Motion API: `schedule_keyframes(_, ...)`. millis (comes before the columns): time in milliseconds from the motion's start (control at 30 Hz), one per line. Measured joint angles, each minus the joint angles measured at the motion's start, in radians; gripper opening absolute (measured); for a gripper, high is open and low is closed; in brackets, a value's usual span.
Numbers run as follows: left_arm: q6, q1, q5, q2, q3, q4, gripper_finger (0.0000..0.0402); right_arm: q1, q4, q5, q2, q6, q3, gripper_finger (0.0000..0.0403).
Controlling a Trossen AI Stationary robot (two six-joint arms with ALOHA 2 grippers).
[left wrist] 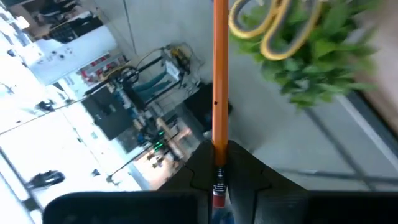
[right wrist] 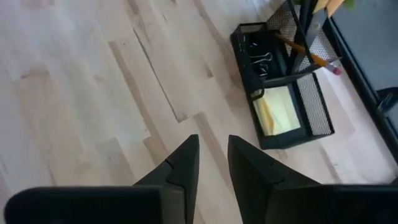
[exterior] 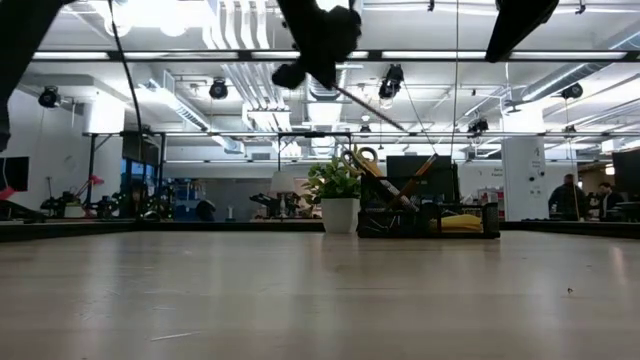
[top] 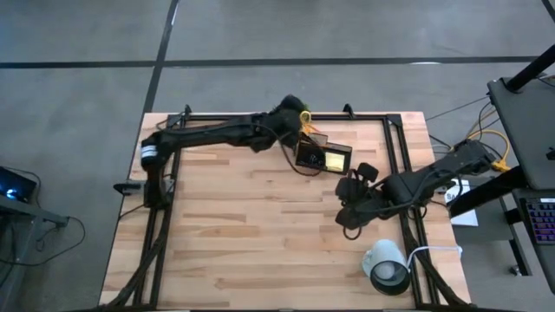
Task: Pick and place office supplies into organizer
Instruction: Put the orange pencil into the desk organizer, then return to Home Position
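Presently, item: orange pencil [left wrist: 219,74], clenched at its eraser end in the left hand [left wrist: 221,177], long axis running straight out ahead of the fingers. Organizer [top: 323,156] lies just beneath and beyond that hand, scissors [left wrist: 270,28] already standing in it. Right hand [right wrist: 211,165], empty and slightly parted, waits farther off above the surface [top: 243,234]. Its wrist view shows the sticky-note pad [right wrist: 278,111] inside.

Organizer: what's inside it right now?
The organizer holds a yellow sticky-note pad in its low front tray, binder clips in the next compartment, and a pencil leaning in the tall section. That section's bottom is hidden by mesh.
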Motion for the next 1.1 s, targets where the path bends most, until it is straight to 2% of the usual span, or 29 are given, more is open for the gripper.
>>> schedule_keyframes(133,0.100,0.050,-0.008,0.048,-0.011,0.041,0.0007,0.000,0.000,0.000,0.000,0.054,0.000,0.0073)
schedule_keyframes(300,0.124,0.101,0.061,0.063,-0.051,0.057,0.0007,0.000,0.000,-0.008,-0.001,0.068,0.001,0.0077)
schedule_keyframes(400,0.178,0.115,0.070,0.078,-0.081,0.104,0.0007,0.000,0.000,-0.009,-0.001,0.073,0.002,0.0075)
schedule_keyframes(833,0.263,0.066,0.128,0.249,-0.096,0.239,0.0007,0.000,-0.002,-0.011,0.000,0.076,0.002,0.0078)
schedule_keyframes(933,0.256,0.052,0.125,0.256,-0.096,0.308,0.0028,0.000,-0.002,-0.011,0.001,0.076,0.002,0.0080)
schedule_keyframes(1100,0.238,-0.002,0.131,0.239,-0.096,0.394,0.0101,0.000,-0.002,-0.010,0.002,0.068,0.002,0.0077)
